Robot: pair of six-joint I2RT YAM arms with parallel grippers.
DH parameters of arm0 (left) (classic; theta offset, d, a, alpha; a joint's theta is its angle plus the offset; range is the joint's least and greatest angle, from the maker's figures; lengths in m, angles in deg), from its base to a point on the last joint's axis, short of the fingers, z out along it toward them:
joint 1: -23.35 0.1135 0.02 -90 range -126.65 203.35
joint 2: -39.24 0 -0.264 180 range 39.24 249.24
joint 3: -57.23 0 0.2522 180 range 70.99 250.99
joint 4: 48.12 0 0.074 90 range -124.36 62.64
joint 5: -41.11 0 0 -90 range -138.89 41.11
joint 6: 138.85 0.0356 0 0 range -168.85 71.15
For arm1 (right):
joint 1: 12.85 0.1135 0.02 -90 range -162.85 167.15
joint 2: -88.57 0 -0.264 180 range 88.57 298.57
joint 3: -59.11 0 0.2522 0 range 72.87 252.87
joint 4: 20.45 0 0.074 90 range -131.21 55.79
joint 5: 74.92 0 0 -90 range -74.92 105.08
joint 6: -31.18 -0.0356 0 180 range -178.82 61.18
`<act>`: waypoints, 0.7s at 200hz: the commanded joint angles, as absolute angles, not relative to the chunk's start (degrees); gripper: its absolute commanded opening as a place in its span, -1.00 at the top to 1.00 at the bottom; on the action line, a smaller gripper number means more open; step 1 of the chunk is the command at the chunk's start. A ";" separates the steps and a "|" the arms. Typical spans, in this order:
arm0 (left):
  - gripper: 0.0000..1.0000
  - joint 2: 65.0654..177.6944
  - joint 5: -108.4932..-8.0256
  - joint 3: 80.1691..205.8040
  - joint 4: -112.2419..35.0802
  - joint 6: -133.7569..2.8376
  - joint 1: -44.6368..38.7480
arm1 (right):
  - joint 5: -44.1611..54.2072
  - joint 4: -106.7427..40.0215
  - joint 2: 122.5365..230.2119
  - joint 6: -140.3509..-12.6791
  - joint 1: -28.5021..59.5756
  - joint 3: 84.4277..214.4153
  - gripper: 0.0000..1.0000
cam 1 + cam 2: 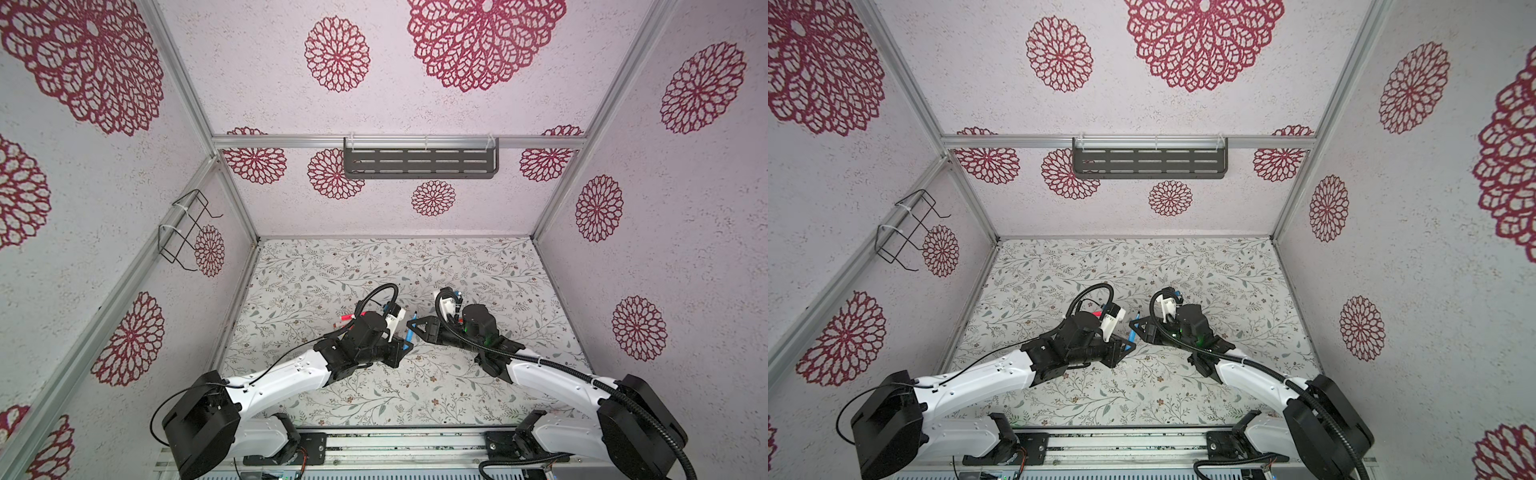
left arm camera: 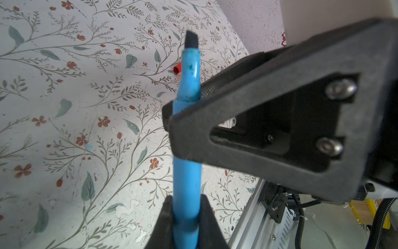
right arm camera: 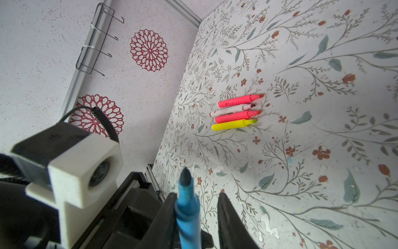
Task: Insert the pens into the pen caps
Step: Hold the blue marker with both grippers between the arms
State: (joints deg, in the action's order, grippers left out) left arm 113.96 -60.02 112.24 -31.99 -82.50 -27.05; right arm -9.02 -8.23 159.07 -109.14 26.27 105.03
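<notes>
Left gripper point(image 2: 186, 196) clenched on the lower barrel of a blue pen point(image 2: 187, 151). Pen uncapped, its dark chisel tip pointing away from the left gripper and held up off the flowered table point(image 1: 415, 395). Right gripper point(image 3: 197, 195) just beyond the left gripper along the barrel, jaws released and parted around the pen's neck. One finger point(image 3: 165, 215) touching the barrel, a clear gap before the second. In both top views, the two grippers nearly tip to tip over the middle of the table. Red cap point(image 2: 177, 70) lying on the table past the pen tip, well apart from the left gripper. Four more uncapped pens point(image 3: 234, 111) in a tight row on the table, sides touching, also well apart from the left gripper: pink, white, pink, yellow.
</notes>
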 commanded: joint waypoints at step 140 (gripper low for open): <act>0.43 114.12 -57.23 113.88 -33.04 -81.90 -28.42 | -10.32 7.56 161.69 -117.34 26.97 103.37 1.00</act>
